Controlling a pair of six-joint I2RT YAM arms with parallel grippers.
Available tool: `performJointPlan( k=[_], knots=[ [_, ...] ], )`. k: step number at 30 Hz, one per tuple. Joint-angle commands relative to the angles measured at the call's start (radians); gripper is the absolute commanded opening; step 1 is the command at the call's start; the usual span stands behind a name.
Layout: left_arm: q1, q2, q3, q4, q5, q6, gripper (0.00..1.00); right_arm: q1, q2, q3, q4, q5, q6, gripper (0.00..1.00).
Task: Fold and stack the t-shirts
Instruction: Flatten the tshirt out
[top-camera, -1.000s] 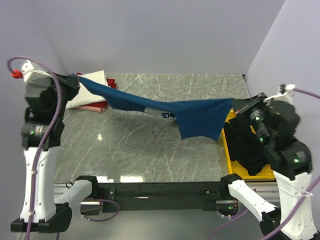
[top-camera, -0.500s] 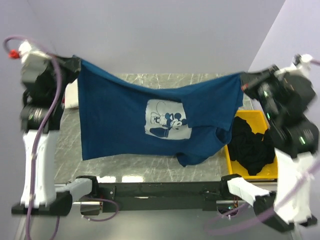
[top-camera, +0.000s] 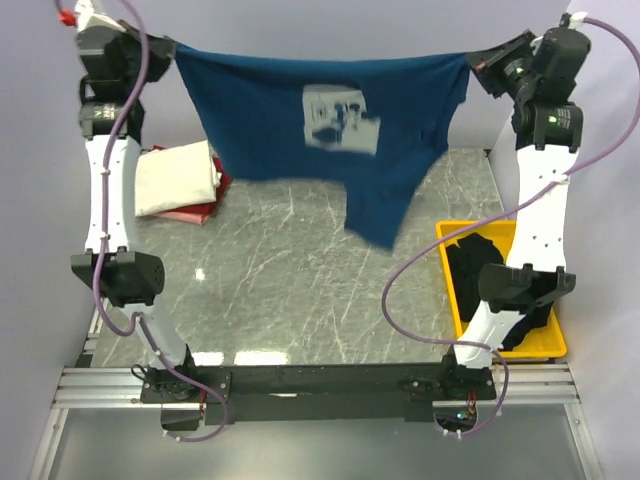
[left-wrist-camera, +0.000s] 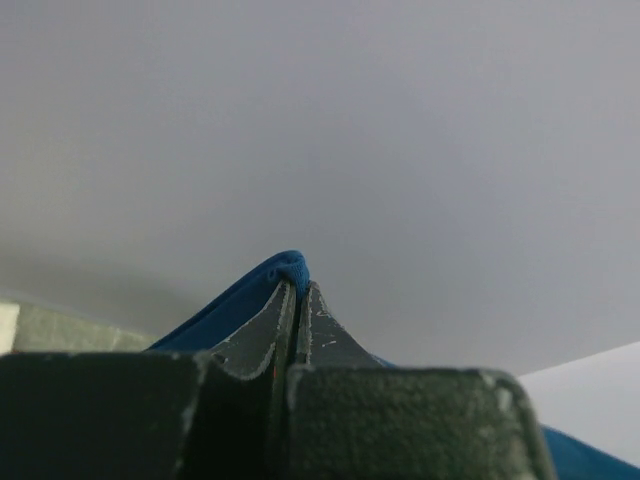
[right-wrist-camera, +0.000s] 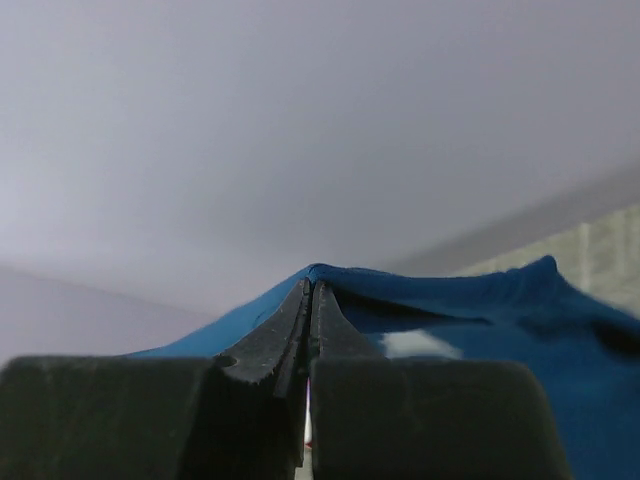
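Both arms reach up high. The left gripper (top-camera: 160, 47) is pinched tight on one top corner of the blue t-shirt (top-camera: 290, 120). The right gripper (top-camera: 480, 62) is pinched tight on the other. The shirt hangs spread between them, above the table (top-camera: 300, 290). A cream t-shirt (top-camera: 175, 175) lies on a red t-shirt (top-camera: 195, 213) at the left.

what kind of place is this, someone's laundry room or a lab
Most likely a robotics lab test cell, not a home. A left arm and right arm are bolted at the edge of a marble-look table, plain walls box it in, and a dark blue t-shirt hangs stretched between the arms.
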Motion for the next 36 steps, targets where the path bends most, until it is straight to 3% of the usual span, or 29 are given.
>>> performJointPlan(
  k=[1,5,10,13,16,23,26,29,34,36],
  knots=[
    [0.053,-0.106,-0.044,0.187,0.086,-0.038,0.00,-0.029,-0.122,-0.052,0.177,-0.111,0.069,0.00],
    [0.054,-0.201,-0.267,0.199,0.067,0.015,0.00,-0.029,-0.307,-0.419,0.252,-0.117,0.041,0.00],
    [0.054,-0.401,-0.801,0.322,0.031,-0.013,0.00,-0.029,-0.455,-0.976,0.321,-0.151,0.002,0.00],
    [0.054,-0.468,-1.054,0.325,-0.021,-0.053,0.00,-0.029,-0.506,-1.230,0.331,-0.133,-0.046,0.00],
    [0.054,-0.498,-1.251,0.318,-0.065,-0.094,0.00,-0.029,-0.486,-1.370,0.311,-0.104,-0.119,0.00],
    [0.050,-0.473,-1.493,0.325,-0.096,-0.148,0.01,-0.029,-0.357,-1.510,0.312,-0.021,-0.182,0.01],
    [0.037,-0.496,-1.573,0.351,-0.124,-0.168,0.01,-0.029,-0.354,-1.529,0.294,0.022,-0.196,0.16],
    [0.034,-0.511,-1.636,0.391,-0.113,-0.172,0.01,-0.027,-0.398,-1.544,0.288,0.042,-0.204,0.40],
    [0.011,-0.537,-1.662,0.393,-0.116,-0.166,0.01,0.040,-0.536,-1.587,0.225,0.119,-0.203,0.46],
    [0.007,-0.557,-1.676,0.422,-0.116,-0.166,0.01,0.144,-0.633,-1.625,0.216,0.193,-0.190,0.49]
  ],
)
